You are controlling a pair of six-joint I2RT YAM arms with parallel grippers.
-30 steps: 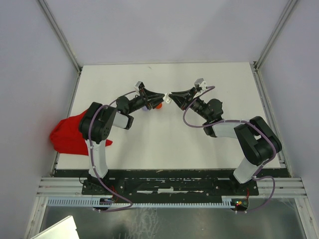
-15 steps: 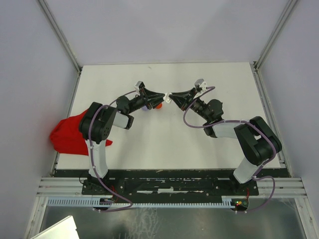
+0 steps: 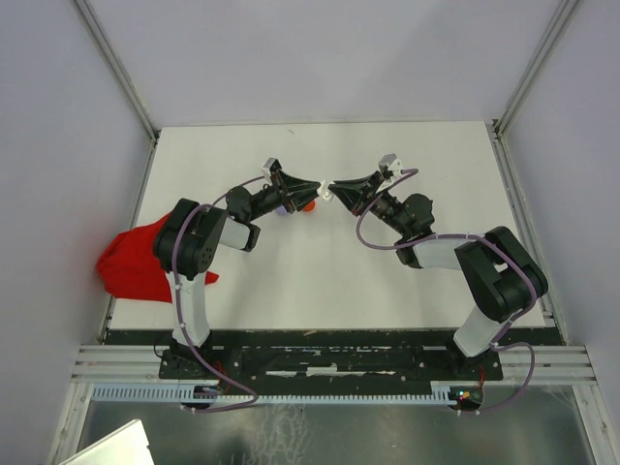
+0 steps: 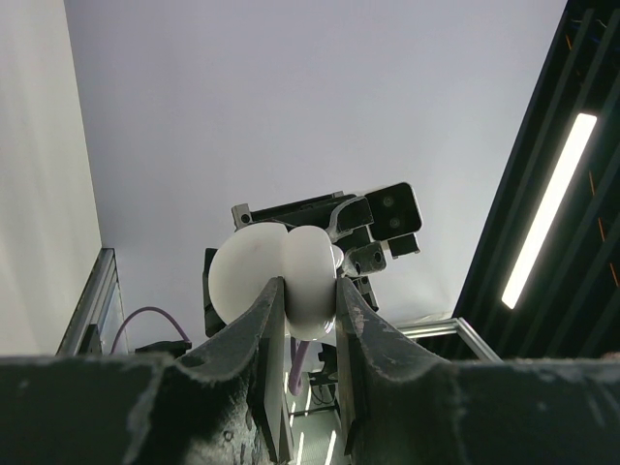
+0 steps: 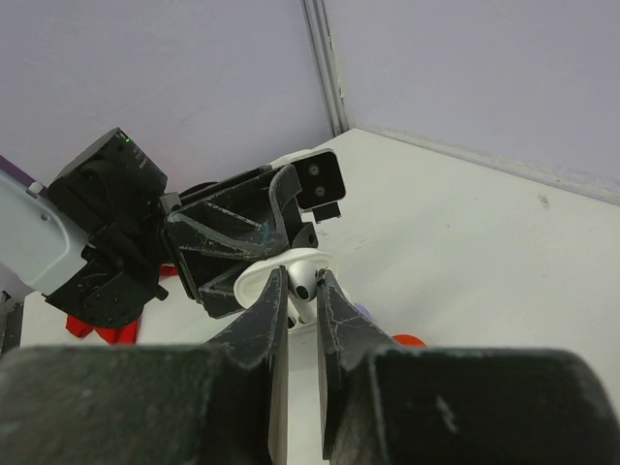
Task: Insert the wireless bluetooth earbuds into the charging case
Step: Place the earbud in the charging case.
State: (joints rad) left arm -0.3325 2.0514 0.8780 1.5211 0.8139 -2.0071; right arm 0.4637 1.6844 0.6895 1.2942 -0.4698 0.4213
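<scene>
The white charging case [image 4: 291,276] is held up off the table, with my left gripper [image 4: 308,291] shut on its rounded body. In the right wrist view the case [image 5: 249,282] faces me with its lid open. My right gripper [image 5: 301,291] is shut on a white earbud [image 5: 304,281], whose head sits right at the case's opening. In the top view the left gripper [image 3: 319,189] and right gripper [image 3: 335,186] meet tip to tip above the table's middle. The earbud's stem shows between the fingers.
A small red piece [image 3: 308,205] and a lilac piece [image 5: 360,312] lie on the white table [image 3: 436,155] under the grippers; too little shows to tell what they are. A red cloth [image 3: 131,262] hangs at the table's left edge. Grey walls enclose the table.
</scene>
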